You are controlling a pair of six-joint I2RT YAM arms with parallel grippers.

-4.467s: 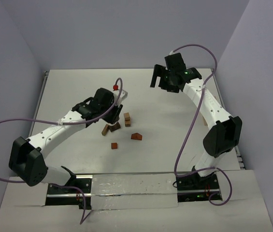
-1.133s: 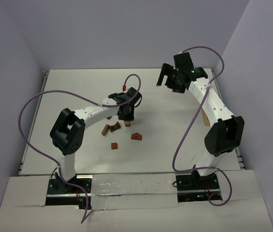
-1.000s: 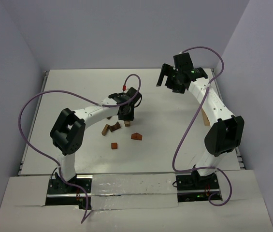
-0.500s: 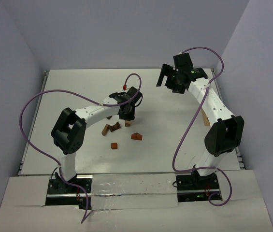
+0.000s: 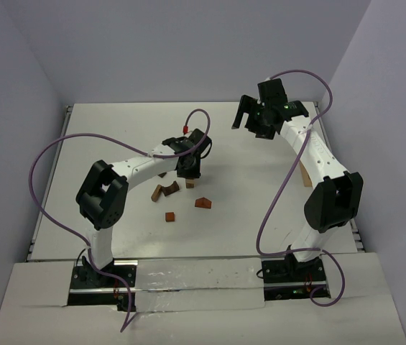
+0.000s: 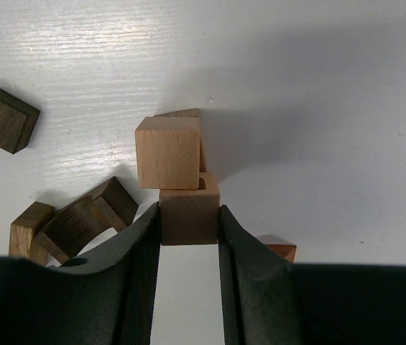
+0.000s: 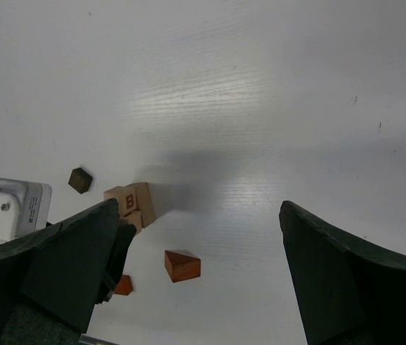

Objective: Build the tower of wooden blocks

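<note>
**A:** From above, what has moved?

**B:** A few seconds back the left arm lay low and stretched out, with the left gripper (image 5: 189, 171) short of the blocks. Now the elbow is raised and the gripper hangs right over the wood block tower (image 5: 189, 182), which shows just under its fingertips. Almost nothing has shifted over the last second.

**A:** And the other side?

**B:** The right gripper (image 5: 249, 115) has drifted only slightly. It stays high and well apart from the blocks.

**A:** What does the left wrist view show?

**B:** The fingers are clamped on a tan cube (image 6: 188, 215), one on each side face. Straight ahead of the fingertips, and seemingly touching that cube, sits a pale cube (image 6: 168, 152) with another block's edge showing beyond it. That is the start of the tower. I cannot tell whether the held cube already rests on anything. Off the left finger lie an arch (image 6: 80, 219) and, farther out, a dark block (image 6: 5, 118). A reddish wedge (image 6: 278, 249) peeks past the right finger.

**A:** And the right wrist view?

**B:** Its fingers stand wide apart and hold nothing. The blocks lie far below, beside one finger.

**A:** What does that mean for the task?

**B:** I'd judge the carry is over and placing is the step in hand. The cube needs squaring up on the stack before it is let go. Most pieces are still loose, so the build is at an early stage.
</note>
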